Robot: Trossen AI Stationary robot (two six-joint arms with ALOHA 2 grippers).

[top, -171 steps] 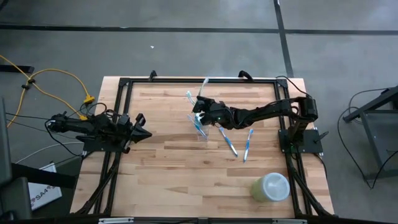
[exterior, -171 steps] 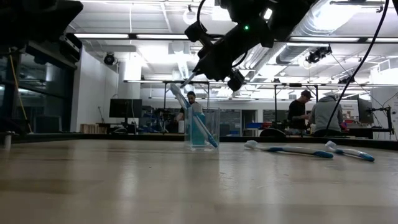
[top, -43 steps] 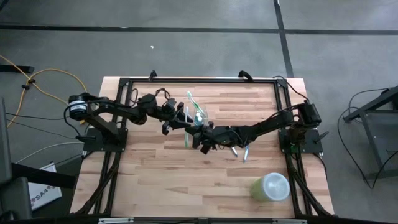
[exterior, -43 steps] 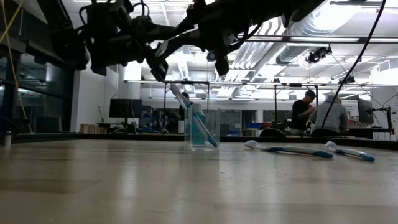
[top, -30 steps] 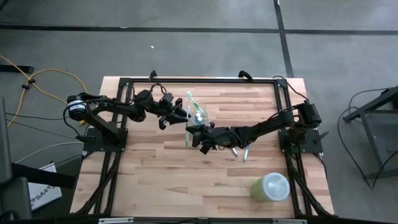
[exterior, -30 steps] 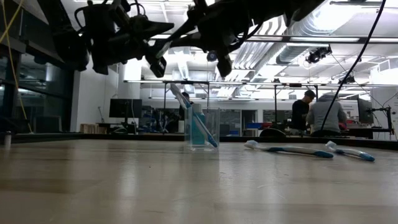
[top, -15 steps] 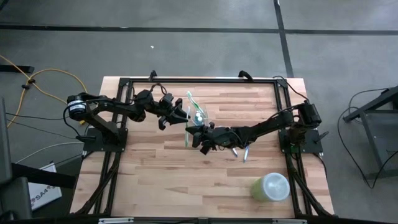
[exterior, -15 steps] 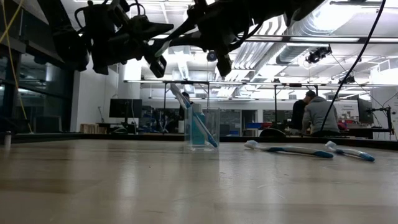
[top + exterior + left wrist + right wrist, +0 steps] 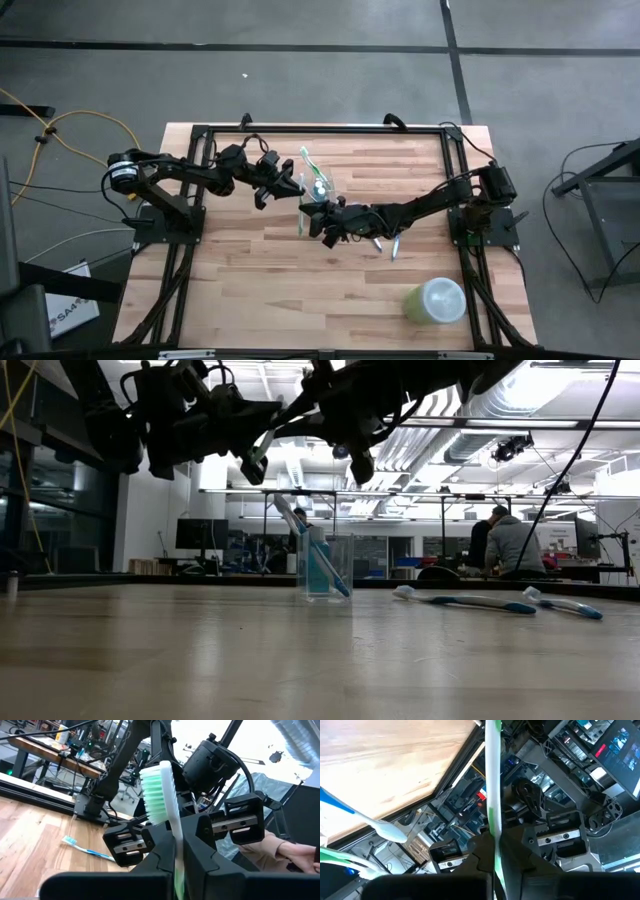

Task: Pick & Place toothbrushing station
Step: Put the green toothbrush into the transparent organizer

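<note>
A green-and-white toothbrush is up in the air above the clear cup, held by both grippers. My left gripper comes from the table's left and is shut on it. My right gripper comes from the right and is also shut on it. The cup stands on its base near the table's middle, with a blue toothbrush leaning on its rim and a small tube inside. Two more blue toothbrushes lie flat on the wood to the right. My left gripper pinches the toothbrush's neck, just below the green bristle head, between its two fingers. The head sticks out past the fingertips, and the brush is clear of the table. My right gripper pinches the toothbrush's shaft between its two fingers. A long stretch of the shaft runs on past the fingertips, clear of the table.
A pale green round container stands at the near right corner. A black frame runs around the tabletop. People are at work in the room beyond the far edge. Bare wood lies at the near left.
My left gripper has shut its fingers on the green toothbrush that my right gripper holds. Both arms have moved sideways, and the brush has moved with my right gripper.
</note>
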